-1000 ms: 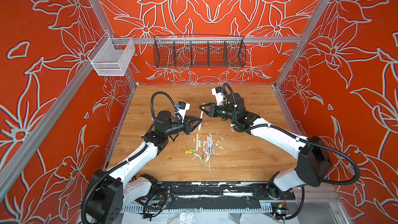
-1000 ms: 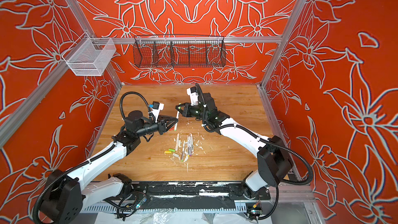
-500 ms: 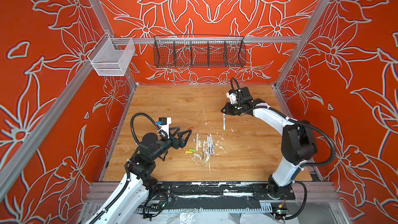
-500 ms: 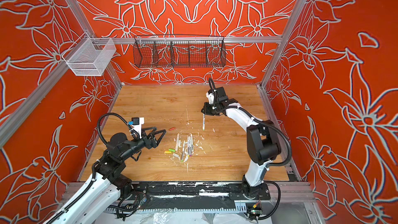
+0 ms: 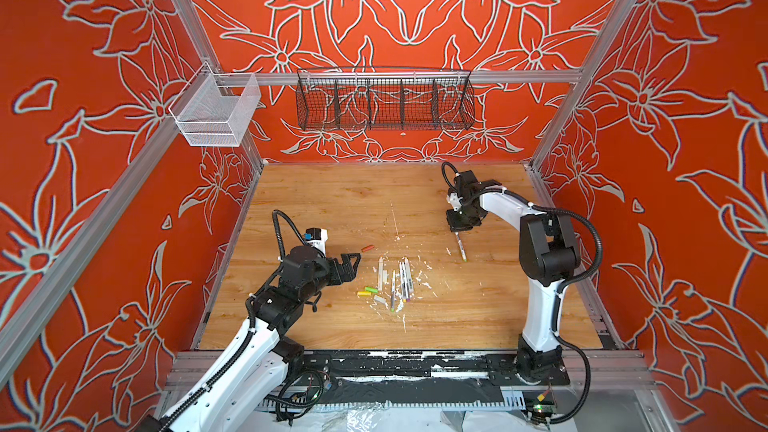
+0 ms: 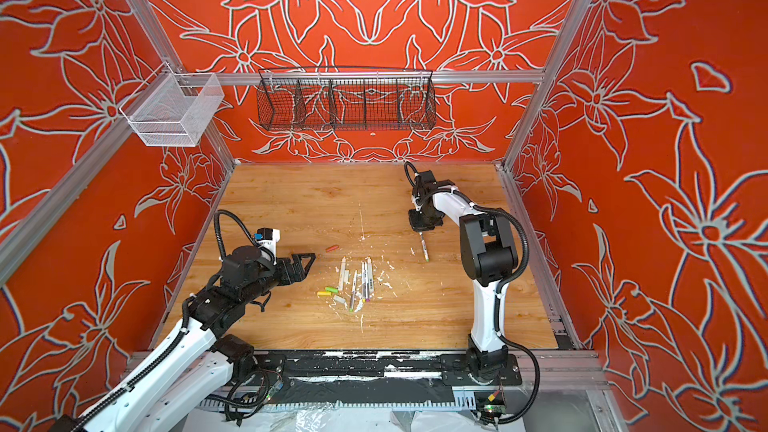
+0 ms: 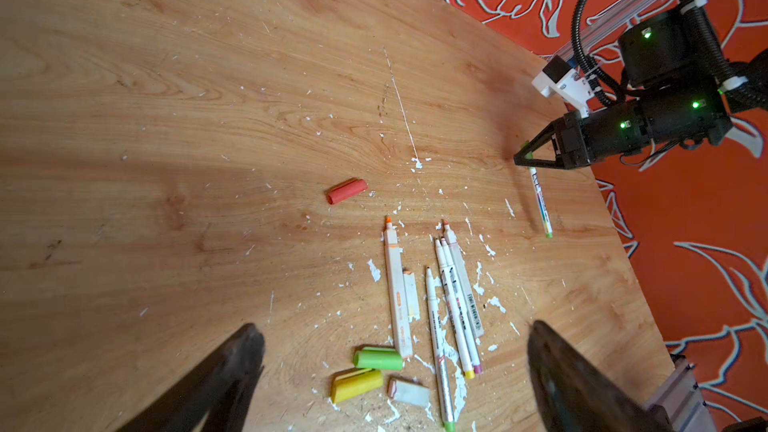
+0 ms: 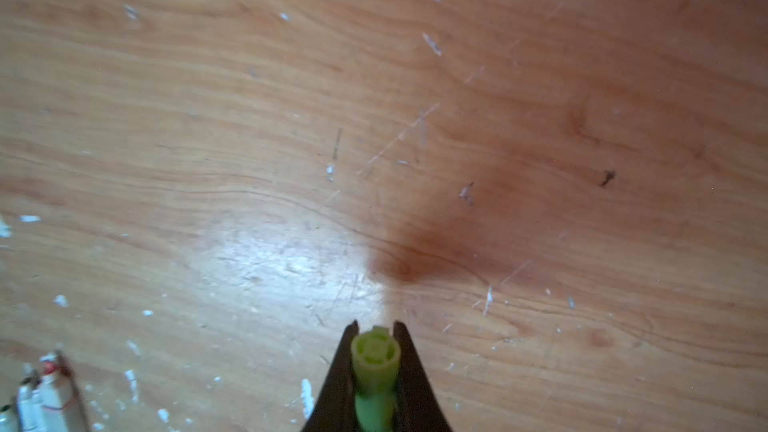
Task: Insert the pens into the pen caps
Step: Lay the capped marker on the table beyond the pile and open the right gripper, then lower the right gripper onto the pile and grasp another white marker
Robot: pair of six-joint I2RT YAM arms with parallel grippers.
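Two arms apart – left gripper (image 5: 355, 265) raised, jaws wide open.
The right gripper (image 5: 456, 230) points down, pinching green-ended pen (image 5: 460, 246).

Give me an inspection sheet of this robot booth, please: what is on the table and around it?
Surface: scratched wooden tabletop.
Job's things: loose pens lie bunched mid-table; green cap, yellow cap, grey cap beside them; orange-red cap apart.
Clutter: white flecks.
End effectors: left end effector open, empty; right end effector shut on the held pen's green end.
Cables: black hoses loop at both wrists.
Surroundings: floral walls, black wire basket, white mesh basket.
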